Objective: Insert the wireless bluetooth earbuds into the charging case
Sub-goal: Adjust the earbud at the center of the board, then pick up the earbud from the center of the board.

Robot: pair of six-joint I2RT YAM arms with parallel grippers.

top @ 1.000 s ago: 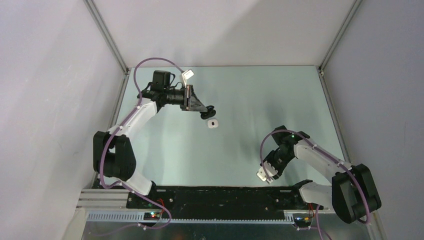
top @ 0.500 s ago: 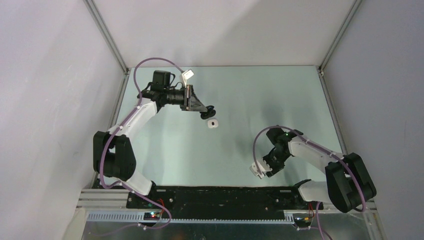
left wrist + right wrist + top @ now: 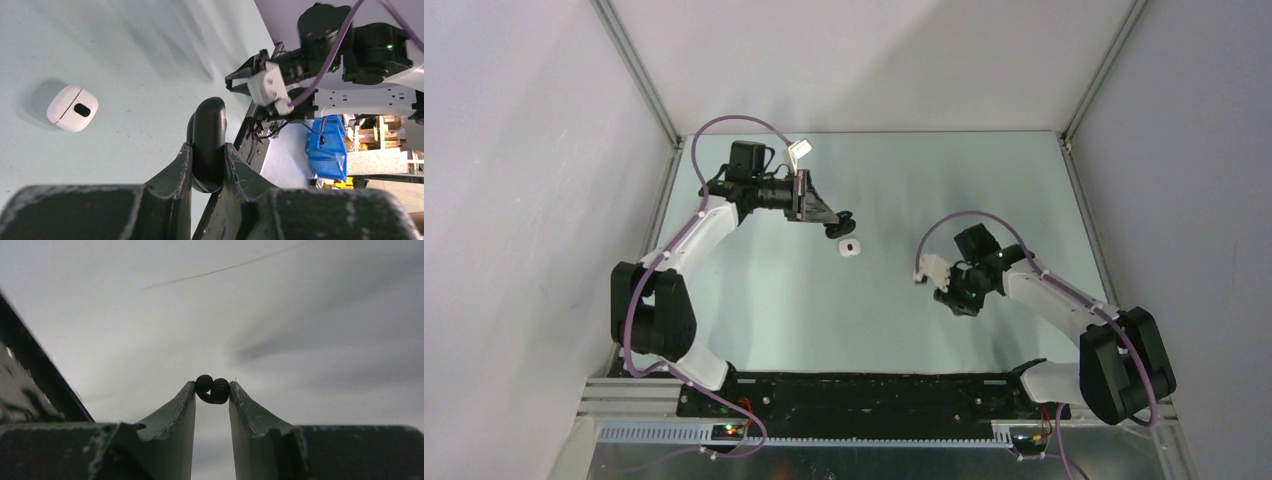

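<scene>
My left gripper (image 3: 842, 222) is shut on a black pebble-like thing (image 3: 209, 120) and holds it above the table at the back left. A closed white case (image 3: 850, 248) with a dark oval mark lies on the table just below it, and also shows in the left wrist view (image 3: 72, 108). My right gripper (image 3: 212, 391) is shut on a tiny black earbud (image 3: 218, 390), pinched at the fingertips and raised off the table. In the top view the right gripper (image 3: 954, 298) is right of centre. No white earbuds show.
The teal table (image 3: 764, 300) is bounded by grey walls at the back and sides. The black base rail (image 3: 854, 395) runs along the near edge. A blue bin (image 3: 327, 145) shows beyond the table in the left wrist view.
My right arm has swung from the near edge up and inward toward the table's middle, and its wrist has turned over. The left arm and the white case have not moved.
</scene>
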